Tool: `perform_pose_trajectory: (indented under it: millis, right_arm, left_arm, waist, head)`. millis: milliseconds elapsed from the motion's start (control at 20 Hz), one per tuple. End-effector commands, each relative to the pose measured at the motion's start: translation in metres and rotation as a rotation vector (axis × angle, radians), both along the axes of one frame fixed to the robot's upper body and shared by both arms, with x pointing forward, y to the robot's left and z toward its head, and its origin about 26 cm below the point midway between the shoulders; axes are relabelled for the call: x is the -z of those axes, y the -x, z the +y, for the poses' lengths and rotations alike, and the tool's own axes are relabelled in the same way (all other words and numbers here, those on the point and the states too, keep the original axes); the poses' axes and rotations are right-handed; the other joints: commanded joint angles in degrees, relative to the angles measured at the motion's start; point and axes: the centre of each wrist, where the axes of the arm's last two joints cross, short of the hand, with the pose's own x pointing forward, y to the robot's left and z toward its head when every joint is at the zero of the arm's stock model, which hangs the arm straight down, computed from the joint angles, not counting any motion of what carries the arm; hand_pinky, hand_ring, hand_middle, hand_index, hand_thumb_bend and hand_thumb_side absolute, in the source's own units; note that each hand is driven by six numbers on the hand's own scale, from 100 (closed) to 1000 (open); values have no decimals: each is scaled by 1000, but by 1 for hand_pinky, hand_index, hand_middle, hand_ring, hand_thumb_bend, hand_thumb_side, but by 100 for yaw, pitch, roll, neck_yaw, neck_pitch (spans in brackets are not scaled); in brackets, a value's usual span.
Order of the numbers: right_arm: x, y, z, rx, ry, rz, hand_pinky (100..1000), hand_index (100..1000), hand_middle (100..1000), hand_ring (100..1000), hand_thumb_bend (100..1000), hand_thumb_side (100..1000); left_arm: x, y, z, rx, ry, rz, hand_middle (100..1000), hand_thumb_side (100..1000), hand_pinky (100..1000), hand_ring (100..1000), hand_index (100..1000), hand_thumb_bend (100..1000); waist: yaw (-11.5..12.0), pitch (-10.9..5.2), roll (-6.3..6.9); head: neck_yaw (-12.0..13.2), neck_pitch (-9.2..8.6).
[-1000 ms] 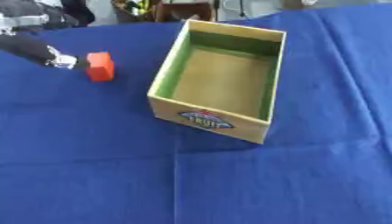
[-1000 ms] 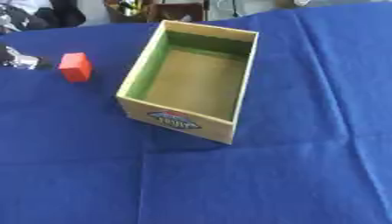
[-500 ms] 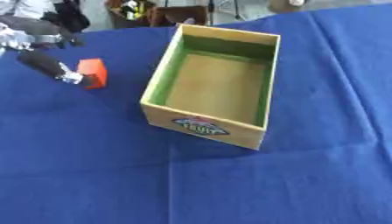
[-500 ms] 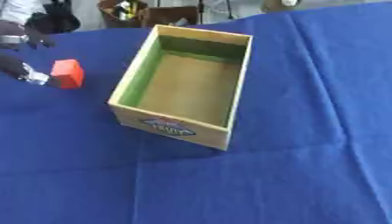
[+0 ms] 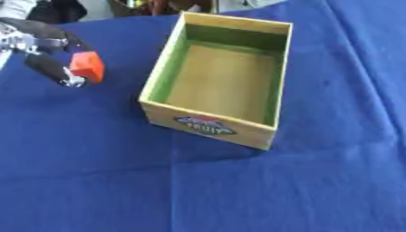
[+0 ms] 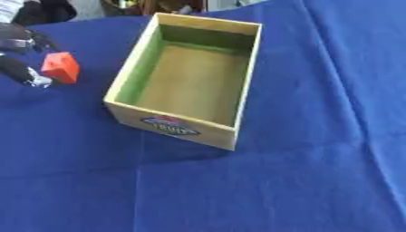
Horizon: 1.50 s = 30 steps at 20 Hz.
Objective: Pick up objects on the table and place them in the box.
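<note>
A small orange-red block [image 5: 87, 66] sits tilted at the upper left, just left of the box. My left hand [image 5: 38, 38] comes in from the upper left corner. Its dark fingers and thumb stand apart around the block, not yet gripping it. Whether the block touches the cloth is hard to tell. The open cardboard box [image 5: 208, 125] stands in the middle, with green inner walls, a brown floor, a printed label on its front wall and nothing inside. My right hand shows in no view.
A blue cloth [image 5: 238, 190] with a few creases covers the whole table. Dark objects and chair legs [image 6: 158, 5] stand beyond the far edge. Open cloth lies in front of the box and to its right.
My left hand has come down, still open, around the orange-red block, which now sits tilted. The whole picture has shifted, so the camera has moved.
</note>
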Motion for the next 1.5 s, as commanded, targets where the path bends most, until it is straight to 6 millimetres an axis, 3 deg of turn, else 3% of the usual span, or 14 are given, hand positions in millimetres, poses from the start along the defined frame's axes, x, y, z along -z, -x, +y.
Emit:
perform_pose_trajectory:
  millis: [50,600,1150,1500]
  right_arm:
    - [-9,4,2,-9,7,-28,817,834,802,793,100,687]
    - [-7,3,4,-24,15,-10,817,827,797,791,100,684]
    - [-7,3,5,-33,8,-14,818,822,793,790,100,679]
    - [-7,3,6,-30,-23,-21,818,809,782,785,100,662]
  left_arm:
    - [-18,3,8,-27,-4,-51,948,681,775,902,1000,474]
    - [-21,-1,16,-65,6,-49,941,678,780,904,1000,440]
    - [-21,-2,22,-88,44,4,928,662,767,894,997,429]
    - [-14,-6,23,-93,70,13,865,636,696,819,955,424]
  waist:
    - [-28,-105,-18]
    - [-84,-65,8]
    - [-120,-12,43]
    - [-202,114,65]
  head:
    - [70,-91]
    - [124,-265]
    - [138,-303]
    - [176,-368]
